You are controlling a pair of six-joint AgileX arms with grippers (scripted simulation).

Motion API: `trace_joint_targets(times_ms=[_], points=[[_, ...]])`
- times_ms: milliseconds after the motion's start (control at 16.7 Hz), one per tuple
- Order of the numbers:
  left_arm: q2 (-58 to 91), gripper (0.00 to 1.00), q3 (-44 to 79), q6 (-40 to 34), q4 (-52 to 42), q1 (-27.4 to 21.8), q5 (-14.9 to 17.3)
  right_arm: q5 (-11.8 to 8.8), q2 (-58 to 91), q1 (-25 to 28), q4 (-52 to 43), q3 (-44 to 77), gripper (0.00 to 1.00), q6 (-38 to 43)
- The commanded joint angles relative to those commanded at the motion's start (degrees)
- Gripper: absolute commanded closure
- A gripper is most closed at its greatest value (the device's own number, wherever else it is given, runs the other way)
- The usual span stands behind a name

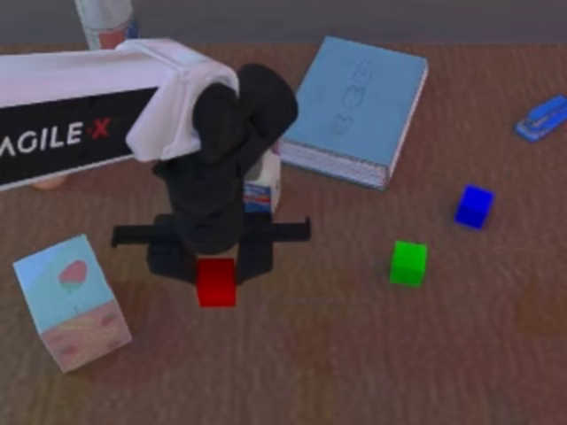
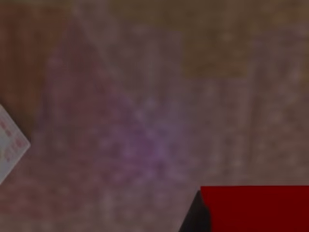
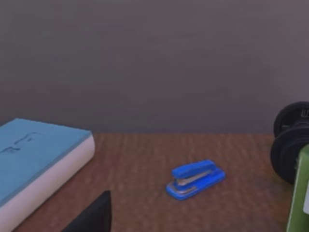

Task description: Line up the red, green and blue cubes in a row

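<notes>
The left gripper (image 1: 216, 266) hangs low over the table (image 1: 354, 354) just left of centre in the top view, its fingers clamped on the red cube (image 1: 216, 282), which sits between them at the gripper's lower tip. The left wrist view shows that cube (image 2: 254, 209) filling the lower right corner, a dark finger (image 2: 195, 217) pressed to its side. The green cube (image 1: 408, 263) rests right of centre, well apart from the red one; the blue cube (image 1: 474, 205) lies near it, up and to the right. A pictured box (image 1: 71, 301) stands at lower left, a book (image 1: 359, 106) at upper centre, a stapler (image 1: 541, 118) at the upper right edge and a glue bottle (image 1: 263, 186) behind the arm. The right gripper is out of view.
</notes>
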Motion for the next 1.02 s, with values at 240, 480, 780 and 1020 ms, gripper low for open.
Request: trace_joint_targets(times_ms=[240,480,780,1020], points=[[-1.3,1.00,-1.1,-1.5,0.0,-1.3,-0.1,0.0,0.0,0.0,0.0,0.0,0.00,0.0],[-0.3,1.00,-2.5,-1.3,2.4,-1.1,0.0,0.0,0.0,0.0,0.0,0.0,0.00,0.0],[3.4,1.00,-8.9,-1.5,12.8,-1.2,0.0,0.0,0.0,0.0,0.0,0.0,0.00,0.0],[4.5,1.00,-10.6,-1.4,15.2,-1.4,0.0,0.0,0.0,0.0,0.0,0.0,0.00,0.0]])
